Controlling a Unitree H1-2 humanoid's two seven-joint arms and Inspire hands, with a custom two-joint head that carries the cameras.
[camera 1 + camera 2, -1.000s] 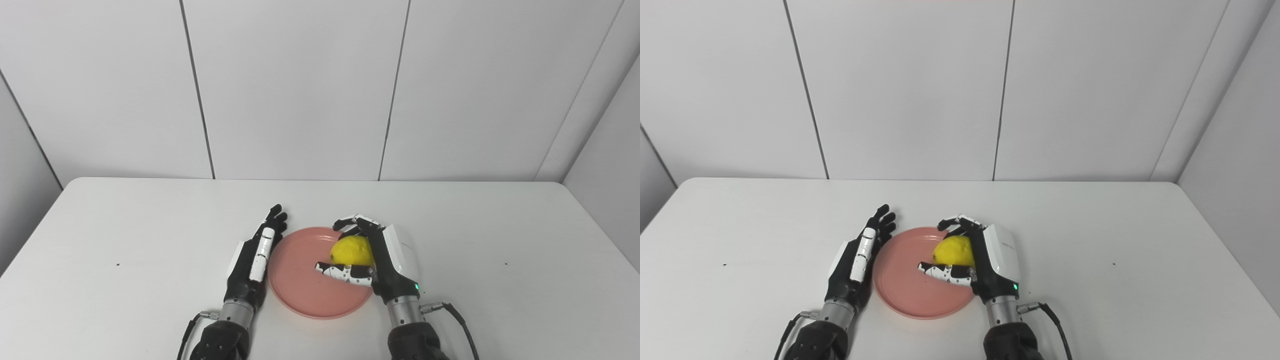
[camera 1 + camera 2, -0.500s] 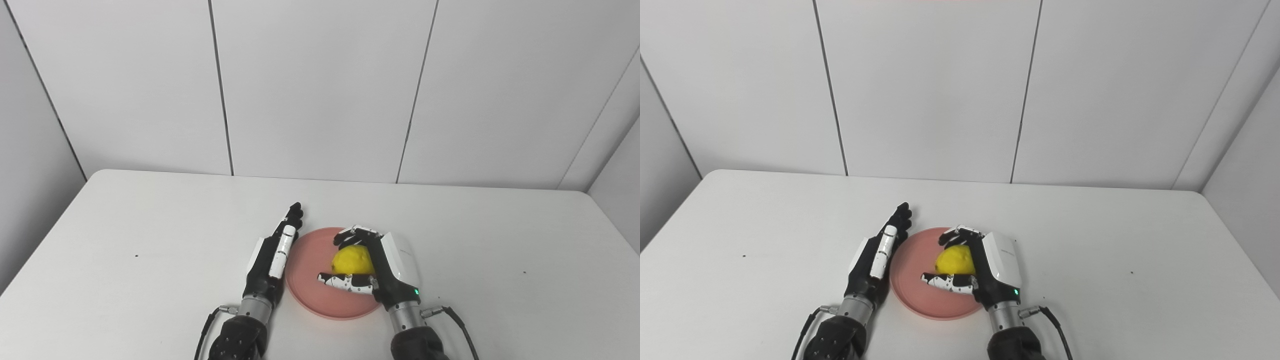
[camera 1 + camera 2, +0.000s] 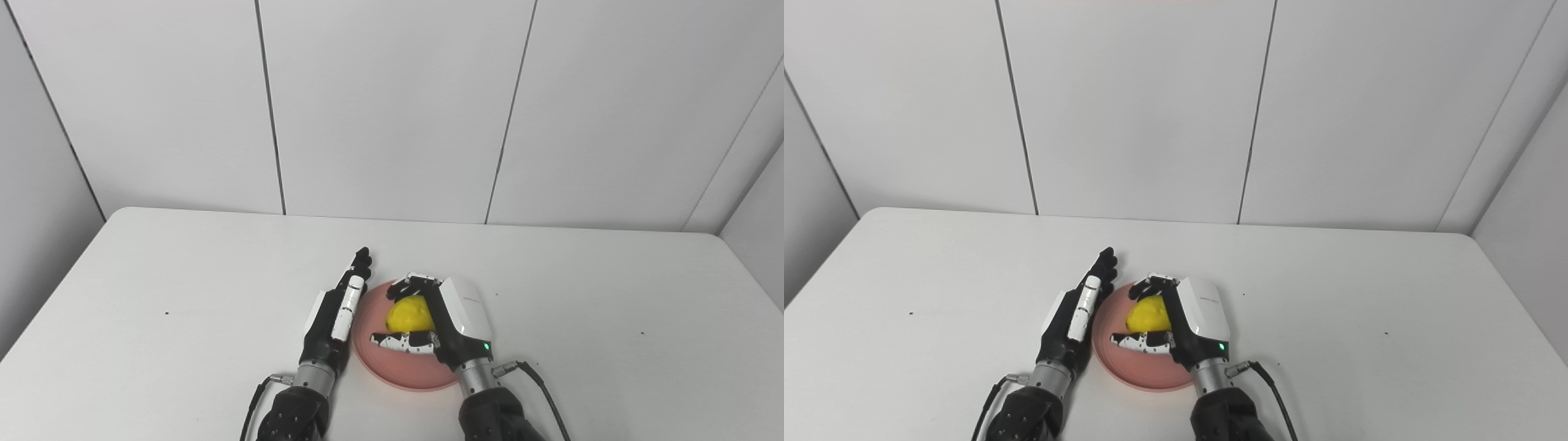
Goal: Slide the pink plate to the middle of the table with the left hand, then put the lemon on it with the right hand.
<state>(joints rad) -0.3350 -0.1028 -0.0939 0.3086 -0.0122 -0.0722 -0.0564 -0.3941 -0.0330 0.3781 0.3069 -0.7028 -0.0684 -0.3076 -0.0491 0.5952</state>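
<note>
Left eye view, lemon (image 3: 409, 314): held over the middle of the pink plate (image 3: 401, 375), wrapped by the right hand (image 3: 442, 321); whether it touches the plate I cannot tell.
Lemon handling: likely light, firm and waxy, and rounded enough to roll once let go; a hold across its belly looks safest.
Right hand fingers: curled over the far side, thumb beneath the near side, gripping the lemon.
Pink plate: looks stiff and shallow with a low rim, flat on the white table (image 3: 184, 294) near its front middle.
Left hand (image 3: 334, 312): fingers straight and together, holding nothing, edge against the plate's left rim.
Room: bare tabletop all around, edges well apart from the plate.
</note>
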